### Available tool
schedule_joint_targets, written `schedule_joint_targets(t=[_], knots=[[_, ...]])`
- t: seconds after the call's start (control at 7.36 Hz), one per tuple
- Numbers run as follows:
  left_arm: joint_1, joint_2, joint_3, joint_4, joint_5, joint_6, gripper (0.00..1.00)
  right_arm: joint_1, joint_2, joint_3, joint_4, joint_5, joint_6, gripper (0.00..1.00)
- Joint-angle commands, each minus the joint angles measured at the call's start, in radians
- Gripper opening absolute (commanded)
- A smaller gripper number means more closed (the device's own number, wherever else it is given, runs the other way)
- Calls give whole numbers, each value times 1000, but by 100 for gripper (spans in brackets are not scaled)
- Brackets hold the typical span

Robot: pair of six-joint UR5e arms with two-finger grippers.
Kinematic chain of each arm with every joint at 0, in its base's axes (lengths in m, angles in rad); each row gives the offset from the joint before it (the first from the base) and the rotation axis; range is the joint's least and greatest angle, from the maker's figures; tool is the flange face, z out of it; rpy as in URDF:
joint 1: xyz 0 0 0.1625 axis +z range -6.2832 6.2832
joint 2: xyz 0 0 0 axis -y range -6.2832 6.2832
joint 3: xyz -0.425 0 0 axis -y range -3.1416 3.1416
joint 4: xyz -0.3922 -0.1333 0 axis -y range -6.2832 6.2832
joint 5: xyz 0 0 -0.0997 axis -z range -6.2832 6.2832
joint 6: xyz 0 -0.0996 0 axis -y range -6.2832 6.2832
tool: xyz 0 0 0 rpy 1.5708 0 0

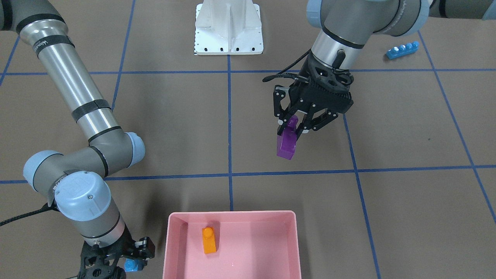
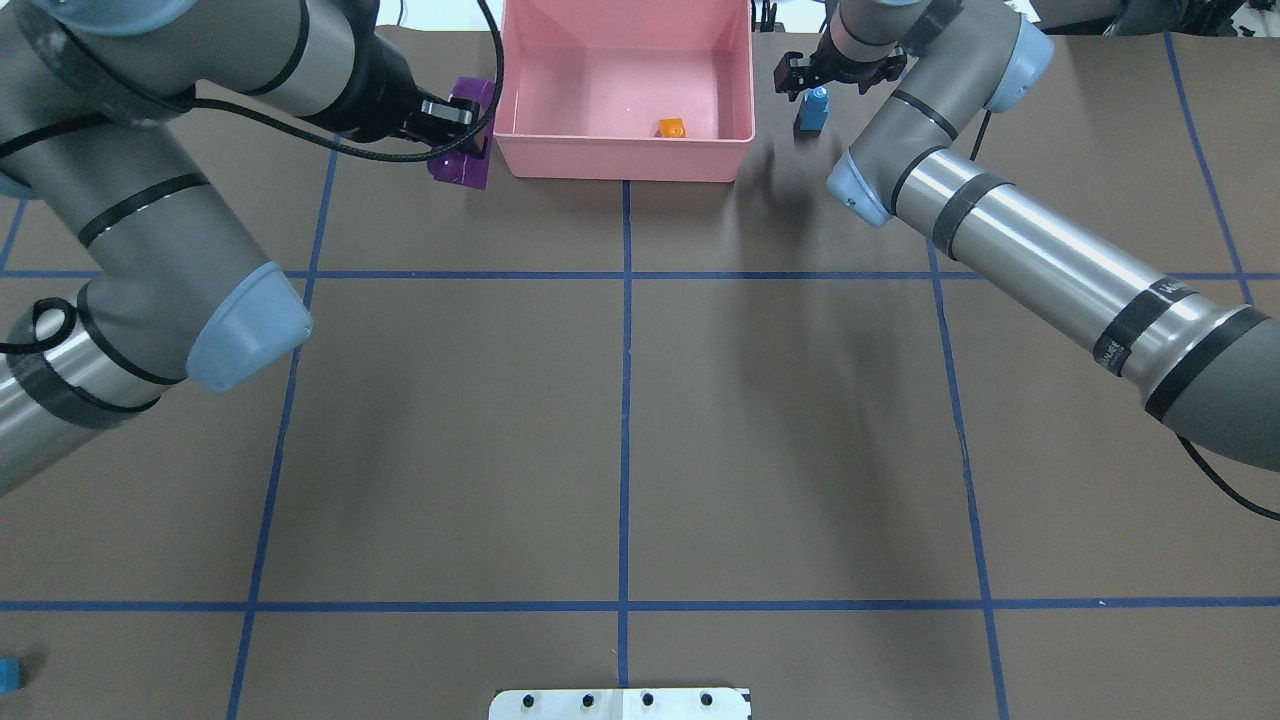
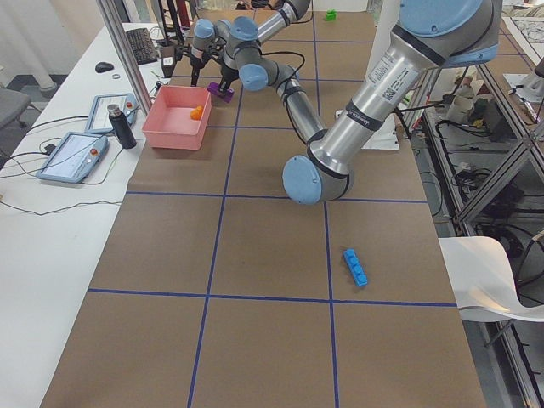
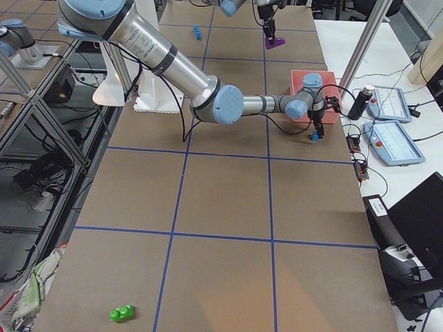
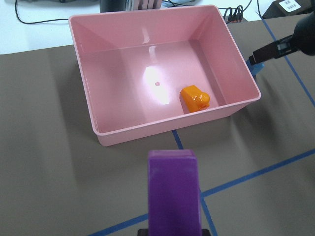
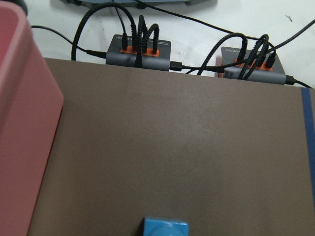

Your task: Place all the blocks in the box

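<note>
My left gripper (image 1: 290, 130) is shut on the purple sloped block (image 1: 286, 145) and holds it above the table, just off the pink box's (image 1: 232, 213) side; it hangs left of the box (image 2: 625, 160) in the overhead view (image 2: 462, 168). The orange block (image 1: 209, 240) lies inside the box, also in the left wrist view (image 5: 195, 98). My right gripper (image 2: 815, 95) is open over the small blue block (image 2: 812, 110) right of the box; its fingers stay out of the right wrist view (image 6: 166, 228). The long blue block (image 1: 403, 49) and the green block (image 4: 122, 314) lie far off.
The white robot base (image 1: 228, 31) stands at the table's robot side. Beyond the box, off the table's edge, are cable hubs (image 6: 138, 49), two tablets (image 3: 72, 157) and a dark bottle (image 3: 116, 126). Blue tape lines cross the brown table.
</note>
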Motion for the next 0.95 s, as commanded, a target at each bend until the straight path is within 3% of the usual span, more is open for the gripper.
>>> schedule_joint_targets(t=[0.0, 0.14, 0.54, 0.82], knots=[[1, -36, 42, -3, 18, -6, 0, -7, 11, -32, 15, -17, 0, 89], [1, -77, 83, -1, 21, -6, 0, -12, 11, -35, 15, -17, 0, 74], [1, -140, 165, -4, 70, -6, 0, -27, 11, -43, 15, -17, 0, 66], [2, -148, 182, -23, 72, -12, 0, -27, 11, -45, 15, -15, -1, 9]])
